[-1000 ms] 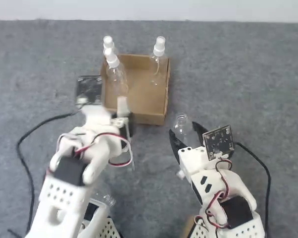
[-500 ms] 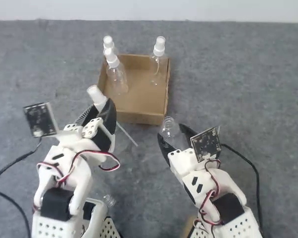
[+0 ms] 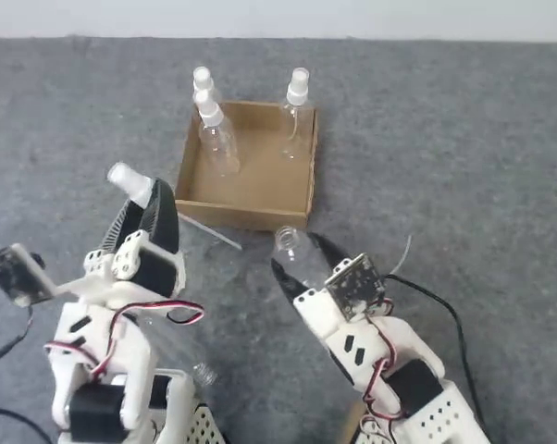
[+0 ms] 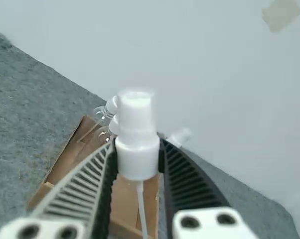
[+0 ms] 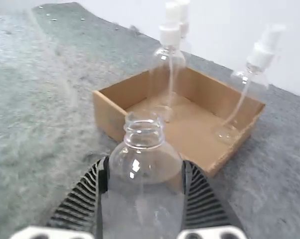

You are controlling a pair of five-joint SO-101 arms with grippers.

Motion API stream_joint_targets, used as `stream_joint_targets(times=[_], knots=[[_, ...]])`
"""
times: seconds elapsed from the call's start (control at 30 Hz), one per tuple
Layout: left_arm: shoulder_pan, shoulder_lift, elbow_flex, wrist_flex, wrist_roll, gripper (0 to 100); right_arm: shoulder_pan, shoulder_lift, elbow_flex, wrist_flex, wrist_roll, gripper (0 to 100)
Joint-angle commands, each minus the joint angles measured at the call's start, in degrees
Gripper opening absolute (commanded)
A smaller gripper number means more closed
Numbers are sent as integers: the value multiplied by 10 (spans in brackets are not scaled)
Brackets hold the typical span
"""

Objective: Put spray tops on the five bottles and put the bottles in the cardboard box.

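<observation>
Cardboard box (image 3: pixel 260 211): capped bottles (image 3: pixel 218 143) inside
Left hand (image 4: pixel 135 162): clamped on spray top (image 4: pixel 135 132)
Right hand (image 5: pixel 142 186): clamped on uncapped bottle (image 5: pixel 142 157) — near the box

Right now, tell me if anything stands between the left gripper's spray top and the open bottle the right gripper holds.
Nothing visible does. Between the spray top and the bottle lies bare carpet; the cardboard box sits just beyond.
</observation>
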Motion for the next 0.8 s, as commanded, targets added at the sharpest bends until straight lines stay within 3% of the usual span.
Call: stream_joint_targets(times=[0.0,0.53,0.77], knots=[[-9,-44,22,-39,13,11,-40,-6,11,-15,13,7],[-5,-68,-19,-38,23,12,-54,-6,12,-17,16,7],[46,-68,-29,-37,3,12,-55,-6,12,-14,86,7]])
